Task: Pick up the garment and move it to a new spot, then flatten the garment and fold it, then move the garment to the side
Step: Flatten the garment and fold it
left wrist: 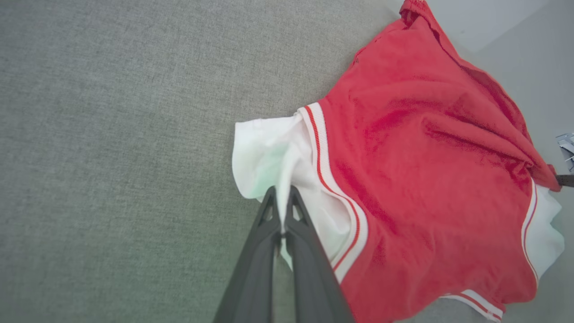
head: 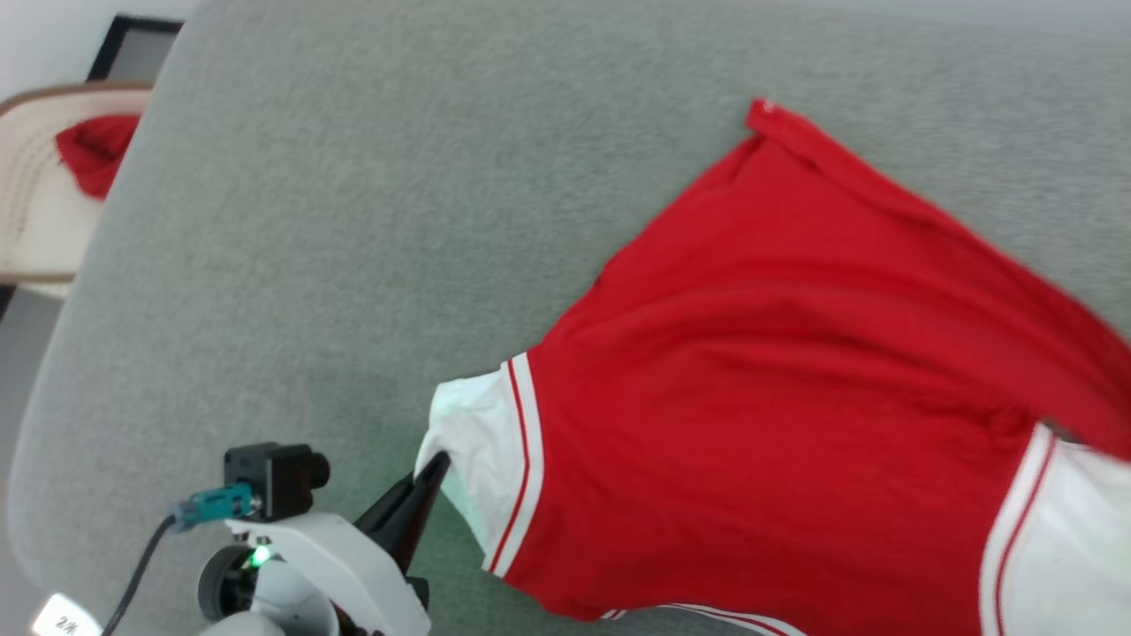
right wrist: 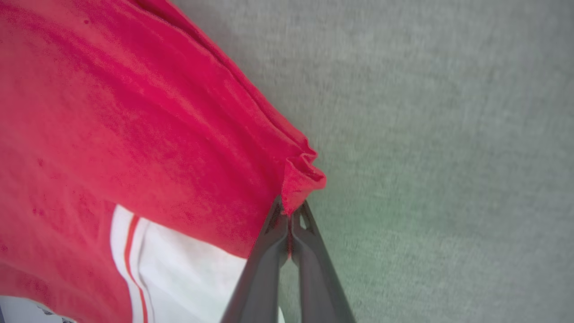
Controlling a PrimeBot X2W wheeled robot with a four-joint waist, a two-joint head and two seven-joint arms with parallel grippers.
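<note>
At the far left, off the edge of the grey worktop [head: 353,221], stands a pale holder with a brown rim [head: 40,168]; whether it is a basket or a seat I cannot tell. A bunched red cloth [head: 93,155] lies in it.

The shirt [head: 751,397] is spread over the right half of the worktop, with bare grey surface to its left. Its sleeve end is nearest the robot, one white sleeve [head: 477,450] at the left and the other at the lower right edge of the head view. The red body runs away from the robot, narrowing to a corner [head: 764,110] at the far end, so its long axis goes near to far, leaning a little to the right.

The left tool [left wrist: 281,190] is closed tight, pinching a fold of the left white sleeve. The right tool [right wrist: 291,204] is also closed, gripping a crumpled red edge of the shirt [right wrist: 134,112] just beside the other white sleeve.
</note>
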